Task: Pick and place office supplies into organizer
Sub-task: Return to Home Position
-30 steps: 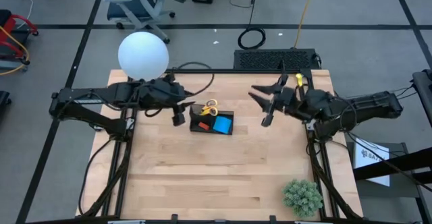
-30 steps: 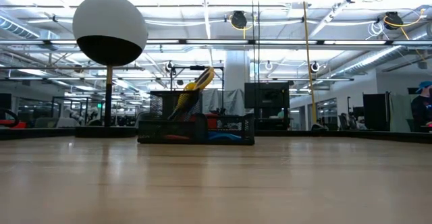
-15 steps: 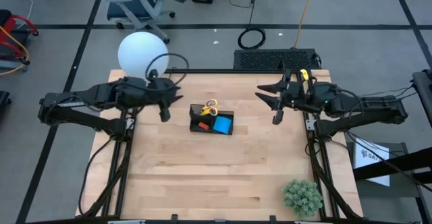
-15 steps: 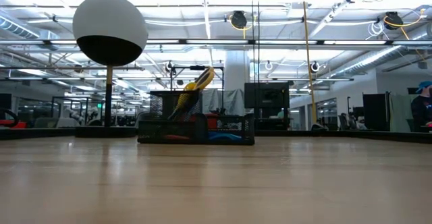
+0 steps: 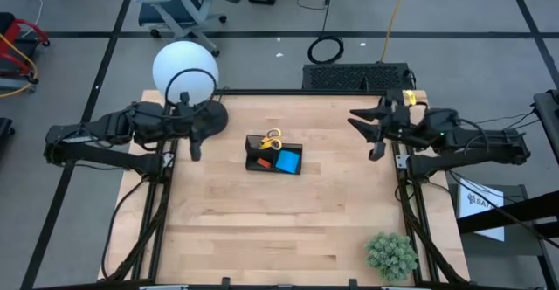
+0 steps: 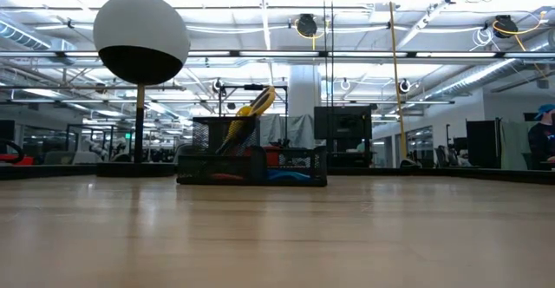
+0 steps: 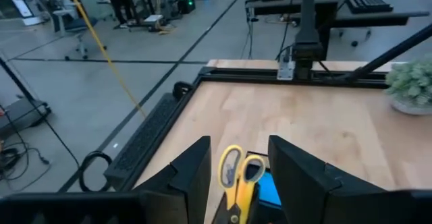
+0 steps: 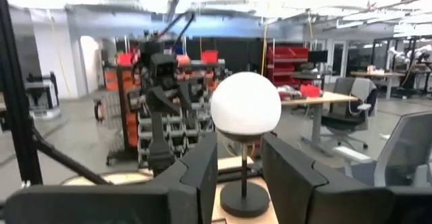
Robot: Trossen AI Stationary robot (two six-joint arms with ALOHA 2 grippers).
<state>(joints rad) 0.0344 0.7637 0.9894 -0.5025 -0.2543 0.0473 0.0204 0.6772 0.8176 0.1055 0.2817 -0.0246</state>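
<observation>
The black organizer (image 5: 273, 155) stands on the table's middle, toward the far side. In it are the yellow-handled scissors (image 5: 272, 138), standing tilted with handles up (image 6: 251, 113), a blue pad (image 5: 288, 160) and a small red piece (image 5: 261, 162). My left gripper (image 5: 194, 148) hovers open to the organizer's left, above the table, with nothing between its fingers (image 7: 196, 177). My right gripper (image 5: 369, 138) hovers open to the organizer's right, also holding nothing. In the left wrist view the scissors (image 7: 236, 177) show beyond the gap.
A lamp with a white globe (image 5: 185, 72) and black round base (image 5: 210, 115) stands at the far left corner, close behind my left gripper. A green plant ball (image 5: 390, 255) sits at the near right corner. Bare wood (image 5: 279, 220) lies between the organizer and the near edge.
Both grippers have drawn back from the organizer, staying above the table: the left toward the table's left edge, the right toward the right edge. The organizer and what is in it have stayed put.
</observation>
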